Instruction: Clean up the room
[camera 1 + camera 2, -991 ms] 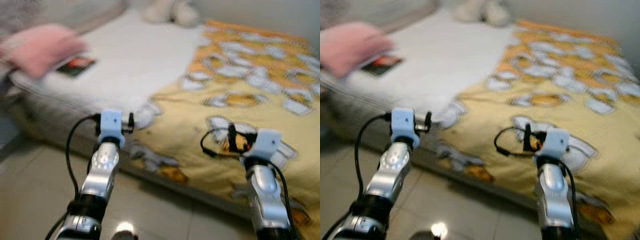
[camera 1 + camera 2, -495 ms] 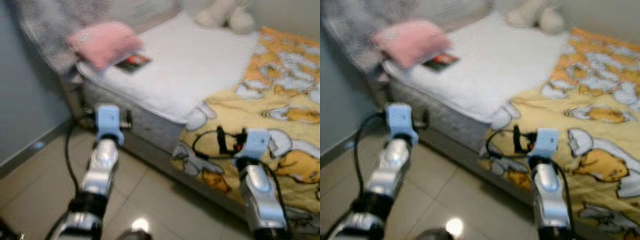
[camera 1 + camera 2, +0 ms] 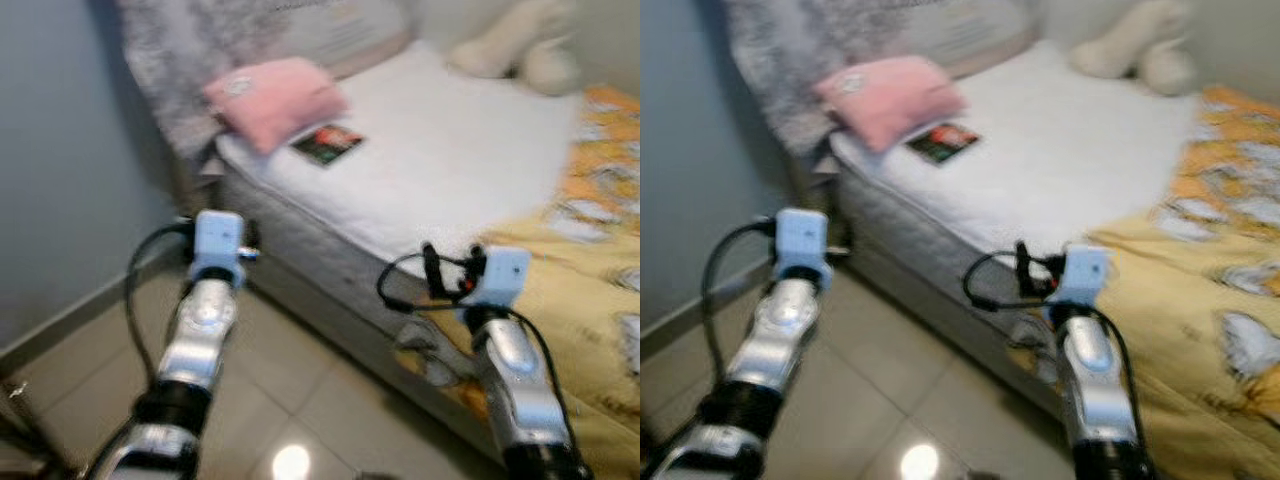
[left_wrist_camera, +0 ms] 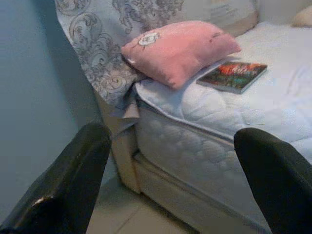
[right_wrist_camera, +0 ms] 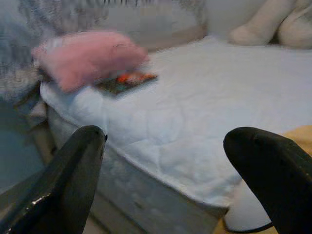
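Both end effectors, left (image 4: 170, 180) and right (image 5: 165, 180), are hovering empty, fingers apart, over open floor (image 3: 90, 360) beside the bed (image 3: 330, 250) edge. Book (image 4: 232, 76) is lying against pink pillow (image 4: 178, 48). View has been swinging leftward, revealing the wall (image 3: 60, 150).

Bedroom surfaces: cloth, paper and tile

Pink pillow (image 4: 179, 48): soft matt plush. Mattress (image 4: 204, 131): white quilted cloth. Book (image 4: 232, 75): glossy paper cover. Floor (image 3: 90, 370): glossy smooth tile. Blanket (image 3: 1230, 300): yellow printed cloth.
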`<state>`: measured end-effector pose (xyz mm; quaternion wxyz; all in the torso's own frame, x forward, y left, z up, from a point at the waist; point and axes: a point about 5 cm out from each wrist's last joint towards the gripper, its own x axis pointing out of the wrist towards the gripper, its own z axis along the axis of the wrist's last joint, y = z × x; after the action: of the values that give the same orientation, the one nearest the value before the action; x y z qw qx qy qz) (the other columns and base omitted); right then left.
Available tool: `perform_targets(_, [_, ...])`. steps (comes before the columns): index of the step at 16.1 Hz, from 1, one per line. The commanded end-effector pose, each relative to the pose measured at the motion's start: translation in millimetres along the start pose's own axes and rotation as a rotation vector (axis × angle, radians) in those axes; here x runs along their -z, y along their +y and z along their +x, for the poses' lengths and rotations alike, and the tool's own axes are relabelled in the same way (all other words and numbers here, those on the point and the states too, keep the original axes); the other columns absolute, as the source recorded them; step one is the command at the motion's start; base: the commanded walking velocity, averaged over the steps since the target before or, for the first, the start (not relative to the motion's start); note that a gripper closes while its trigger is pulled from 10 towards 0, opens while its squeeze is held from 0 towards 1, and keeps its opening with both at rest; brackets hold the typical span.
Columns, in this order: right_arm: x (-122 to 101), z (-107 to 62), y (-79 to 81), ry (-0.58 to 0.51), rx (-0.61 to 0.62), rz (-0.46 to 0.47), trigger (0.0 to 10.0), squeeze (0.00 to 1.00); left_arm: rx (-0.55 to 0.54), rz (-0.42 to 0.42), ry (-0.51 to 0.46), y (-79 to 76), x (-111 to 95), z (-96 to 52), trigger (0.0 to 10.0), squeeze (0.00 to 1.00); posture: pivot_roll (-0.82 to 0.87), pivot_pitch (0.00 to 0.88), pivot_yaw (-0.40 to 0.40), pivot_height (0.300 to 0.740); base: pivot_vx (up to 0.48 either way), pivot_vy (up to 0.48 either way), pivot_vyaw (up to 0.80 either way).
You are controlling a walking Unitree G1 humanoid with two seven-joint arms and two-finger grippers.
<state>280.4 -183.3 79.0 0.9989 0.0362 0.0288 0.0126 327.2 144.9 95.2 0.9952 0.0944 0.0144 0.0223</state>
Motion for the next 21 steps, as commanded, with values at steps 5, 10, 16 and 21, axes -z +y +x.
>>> perform_targets(5, [0.3,-2.4,-9.5,-0.018,0.062,0.043,10.0,0.38,-0.070,0.039,0.068,26.1,9.0,0.0,10.0,0.00,0.10,0.005,-0.019,0.736,0.000,-0.465,0.63])
perform_targets(10, [15.1,-5.2,-0.1,0.027,0.079,0.058,10.0,0.31,-0.060,0.089,0.038,40.5,-4.4,6.9,10.0,0.00,0.12,0.009,0.015,0.736,0.000,-0.452,0.48])
perform_targets(16, [4.2,0.4,-9.0,-0.015,0.104,-0.006,10.0,0.47,-0.053,0.071,0.057,26.1,-1.0,4.3,10.0,0.00,0.11,0.014,-0.010,0.736,0.000,-0.359,0.50])
perform_targets(21, [0.7,3.5,-11.3,-0.027,0.126,-0.034,10.0,0.36,-0.029,-0.015,-0.005,23.1,-12.6,7.0,10.0,0.00,0.11,0.009,-0.022,0.736,0.281,0.000,0.29])
